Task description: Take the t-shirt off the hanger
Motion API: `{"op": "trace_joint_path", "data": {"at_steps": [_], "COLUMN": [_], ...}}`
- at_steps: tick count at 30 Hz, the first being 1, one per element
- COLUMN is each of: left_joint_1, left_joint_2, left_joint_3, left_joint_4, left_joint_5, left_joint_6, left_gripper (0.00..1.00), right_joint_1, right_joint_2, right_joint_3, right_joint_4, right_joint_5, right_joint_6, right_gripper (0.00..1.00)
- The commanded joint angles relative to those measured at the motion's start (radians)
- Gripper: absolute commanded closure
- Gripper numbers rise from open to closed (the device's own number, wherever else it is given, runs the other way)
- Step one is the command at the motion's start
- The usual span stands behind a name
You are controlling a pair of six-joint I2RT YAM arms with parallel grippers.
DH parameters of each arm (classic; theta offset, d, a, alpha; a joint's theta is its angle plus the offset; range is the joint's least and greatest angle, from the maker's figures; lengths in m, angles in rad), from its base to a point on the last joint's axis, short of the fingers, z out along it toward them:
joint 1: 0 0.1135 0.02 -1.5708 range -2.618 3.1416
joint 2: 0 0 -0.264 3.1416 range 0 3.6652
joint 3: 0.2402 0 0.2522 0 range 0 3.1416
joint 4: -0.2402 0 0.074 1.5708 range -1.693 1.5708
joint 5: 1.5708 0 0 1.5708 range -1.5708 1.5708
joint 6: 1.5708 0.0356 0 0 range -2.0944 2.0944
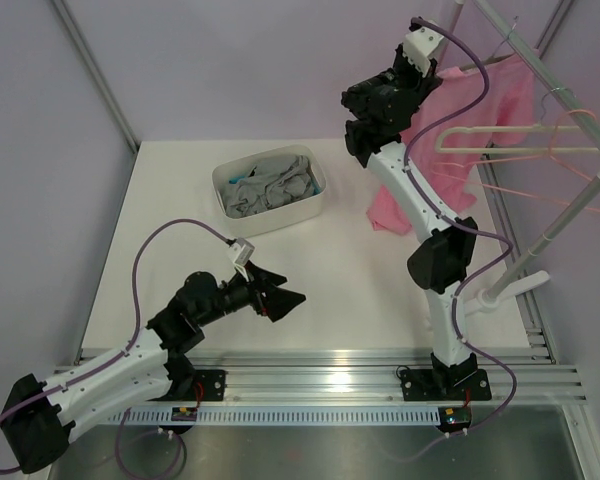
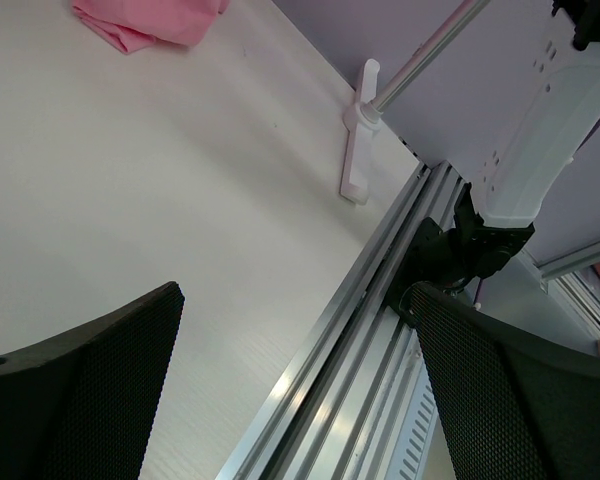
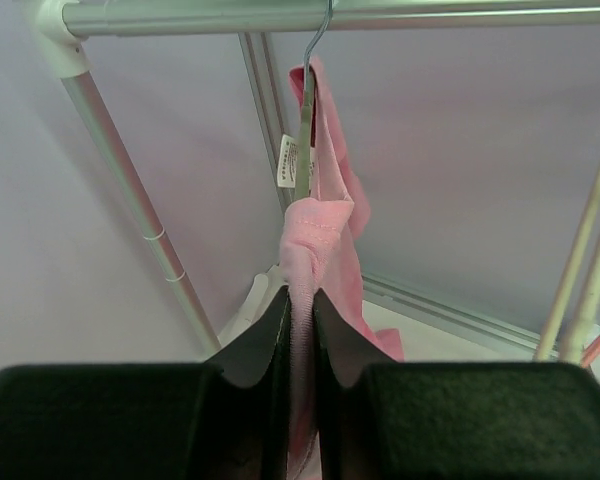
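Note:
The bright pink t-shirt (image 1: 485, 105) hangs from the rack at the back right, and its lower end rests on the table. In the right wrist view the t-shirt (image 3: 325, 225) hangs on the hanger, of which the silver hook (image 3: 315, 45) and a grey-green shoulder show, hooked over the rail. My right gripper (image 3: 300, 300) is raised to the shirt and shut on a bunched fold of it; it also shows in the top view (image 1: 432, 82). My left gripper (image 1: 285, 298) is open and empty, low over the table's front; its jaws stand wide apart in the left wrist view (image 2: 295, 300).
A white tub (image 1: 315, 205) of grey clothes stands at the table's middle back. A cream hanger (image 1: 520, 140) and a thin pink wire hanger (image 1: 572, 105) hang on the same rail. The rack pole (image 1: 550, 235) and its foot (image 1: 500, 295) stand at the right. An aluminium rail (image 1: 330, 375) runs along the front.

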Motion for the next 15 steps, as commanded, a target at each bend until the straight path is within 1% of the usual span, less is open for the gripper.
{"op": "trace_joint_path", "data": {"at_steps": [1, 5, 8, 15], "left_joint_1": [-0.005, -0.006, -0.005, -0.005], "left_joint_2": [-0.019, -0.014, -0.017, -0.028], "left_joint_3": [0.012, 0.019, 0.019, 0.018], "left_joint_4": [0.026, 0.020, 0.014, 0.003], "left_joint_5": [-0.017, -0.014, -0.022, -0.036], "left_joint_6": [0.017, 0.022, 0.025, 0.029], "left_gripper": [0.01, 0.01, 0.01, 0.01], "right_joint_1": [0.016, 0.028, 0.047, 0.067], "right_joint_2": [-0.098, -0.107, -0.104, -0.091], "right_joint_3": [0.018, 0.022, 0.042, 0.079], "right_joint_4": [-0.015, -0.044, -0.106, -0.163], "right_joint_5": [-0.019, -0.027, -0.045, -0.061], "right_joint_6": [0.003, 0.019, 0.034, 0.046], "right_gripper": [1.00, 1.00, 1.00, 1.00]}}
